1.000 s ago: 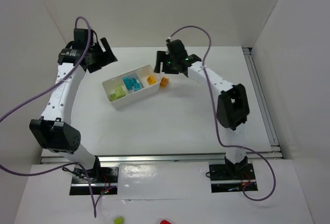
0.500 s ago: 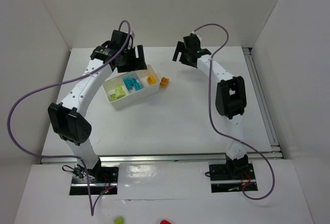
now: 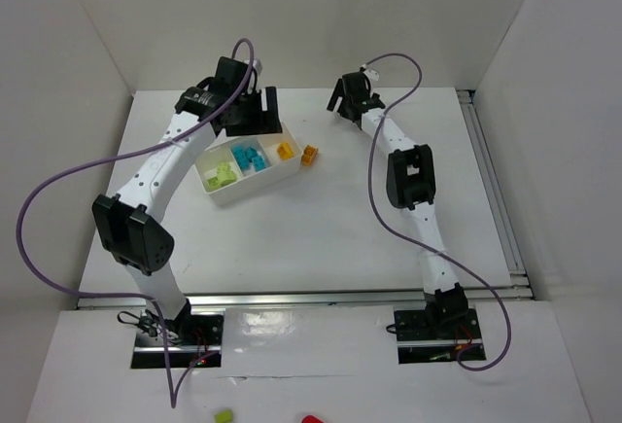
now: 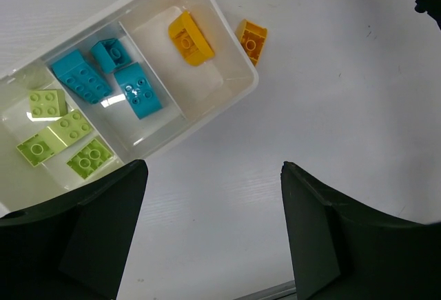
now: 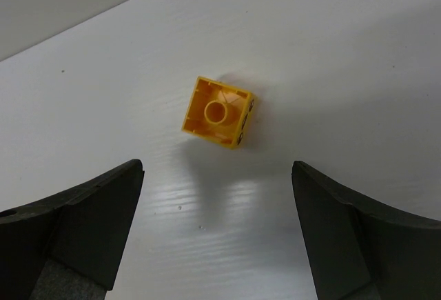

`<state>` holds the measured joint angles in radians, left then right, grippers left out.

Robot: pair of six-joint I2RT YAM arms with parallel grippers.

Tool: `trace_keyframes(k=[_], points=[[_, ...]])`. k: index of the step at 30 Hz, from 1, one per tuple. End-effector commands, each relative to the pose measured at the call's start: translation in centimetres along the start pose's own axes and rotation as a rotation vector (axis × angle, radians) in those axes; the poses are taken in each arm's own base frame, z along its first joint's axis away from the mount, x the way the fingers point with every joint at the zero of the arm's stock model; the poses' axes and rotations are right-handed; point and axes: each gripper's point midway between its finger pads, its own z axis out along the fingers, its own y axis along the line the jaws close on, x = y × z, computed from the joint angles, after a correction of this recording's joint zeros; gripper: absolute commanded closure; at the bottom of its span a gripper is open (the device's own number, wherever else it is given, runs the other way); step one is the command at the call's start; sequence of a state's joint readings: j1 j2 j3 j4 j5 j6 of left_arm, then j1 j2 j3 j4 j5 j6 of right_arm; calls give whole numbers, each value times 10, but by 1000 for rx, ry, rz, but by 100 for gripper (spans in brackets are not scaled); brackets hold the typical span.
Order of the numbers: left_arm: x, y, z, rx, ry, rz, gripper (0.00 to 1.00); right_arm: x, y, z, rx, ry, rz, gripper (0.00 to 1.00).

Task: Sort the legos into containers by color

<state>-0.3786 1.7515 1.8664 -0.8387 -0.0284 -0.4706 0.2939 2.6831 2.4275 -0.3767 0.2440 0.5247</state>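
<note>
- Last step in hand: two orange bricks (image 4: 251,40) loose on the table (image 3: 321,219), one just beside the tray (image 4: 207,83), by its orange end.
- Green bricks (image 4: 69,126) and cyan bricks (image 4: 138,93) sorted in their compartments.
- Left gripper (image 4: 213,169) spread, empty, over the tray; right gripper (image 5: 217,169) spread, empty, over the other loose brick, near the back of the table.
- Next, likely: lower, close on it, drop it in.

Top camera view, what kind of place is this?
Most likely a robotics lab test cell: a left arm and right arm bolted at the near edge of a white table, plain white panels closing in three sides, and only a divided tray with toy bricks.
</note>
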Motion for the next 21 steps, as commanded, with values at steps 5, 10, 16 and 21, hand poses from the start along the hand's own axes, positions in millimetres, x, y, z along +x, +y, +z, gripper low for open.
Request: trace_keyframes(k=[5,10,16,21], points=[[-4,15,11,-51,3,28,12,-33,13,23,-67,-160,47,10],[-5,23,19,-61,16,23,12,-29,3,39,-56,-183,27,19],[-6,30,26,-66,28,18,12,-20,-9,42,-11,-165,-22,40],[-8,30,28,-66,28,18,12,-24,-18,30,37,-160,-36,59]])
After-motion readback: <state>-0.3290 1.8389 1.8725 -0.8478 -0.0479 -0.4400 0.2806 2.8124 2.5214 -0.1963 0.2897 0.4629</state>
